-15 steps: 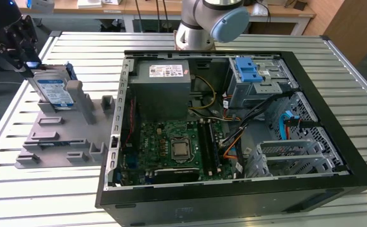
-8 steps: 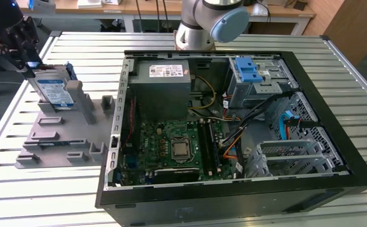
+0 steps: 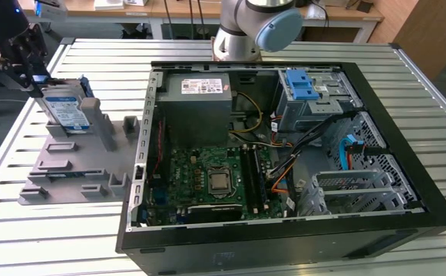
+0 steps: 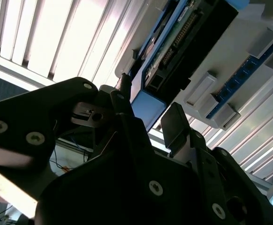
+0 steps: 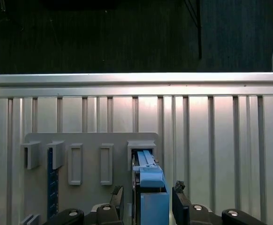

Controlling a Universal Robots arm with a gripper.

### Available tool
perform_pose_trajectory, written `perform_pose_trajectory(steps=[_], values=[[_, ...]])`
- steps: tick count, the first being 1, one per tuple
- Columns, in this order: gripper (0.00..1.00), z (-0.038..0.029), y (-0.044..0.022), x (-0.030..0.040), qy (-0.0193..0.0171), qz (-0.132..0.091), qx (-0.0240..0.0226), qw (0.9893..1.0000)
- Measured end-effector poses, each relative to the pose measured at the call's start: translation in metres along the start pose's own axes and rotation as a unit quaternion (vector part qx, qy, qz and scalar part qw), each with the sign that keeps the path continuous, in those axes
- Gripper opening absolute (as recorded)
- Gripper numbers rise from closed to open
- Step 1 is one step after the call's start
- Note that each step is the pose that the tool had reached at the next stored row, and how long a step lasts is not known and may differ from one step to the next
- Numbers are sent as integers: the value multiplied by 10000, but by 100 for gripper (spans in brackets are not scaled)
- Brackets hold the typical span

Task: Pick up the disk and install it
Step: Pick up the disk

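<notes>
Straddling the upright disk point(image 5: 151, 183), fingers point(image 5: 179, 202) open and not gripping, grey rack point(image 5: 89, 139) beneath, computer case point(image 3: 284, 241) nearby

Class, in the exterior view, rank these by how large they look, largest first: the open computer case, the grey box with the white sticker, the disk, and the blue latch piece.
1. computer case
2. grey box
3. disk
4. blue latch piece, clearly the smallest

The pincer point(image 5: 149, 188) points downward, its fingers point(image 5: 179, 201) parted (a clear gap between).
</notes>
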State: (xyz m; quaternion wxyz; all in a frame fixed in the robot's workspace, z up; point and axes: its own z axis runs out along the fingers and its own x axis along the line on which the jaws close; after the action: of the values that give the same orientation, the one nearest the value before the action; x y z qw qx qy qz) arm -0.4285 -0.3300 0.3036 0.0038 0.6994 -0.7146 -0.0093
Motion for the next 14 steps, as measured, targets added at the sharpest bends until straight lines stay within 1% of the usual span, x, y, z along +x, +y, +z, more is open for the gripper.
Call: perform_pose_trajectory(steps=[5, 14], values=[[53, 60, 7, 1, 0, 0, 0, 10000], [53, 104, 18, -4, 1, 0, -1, 10000]])
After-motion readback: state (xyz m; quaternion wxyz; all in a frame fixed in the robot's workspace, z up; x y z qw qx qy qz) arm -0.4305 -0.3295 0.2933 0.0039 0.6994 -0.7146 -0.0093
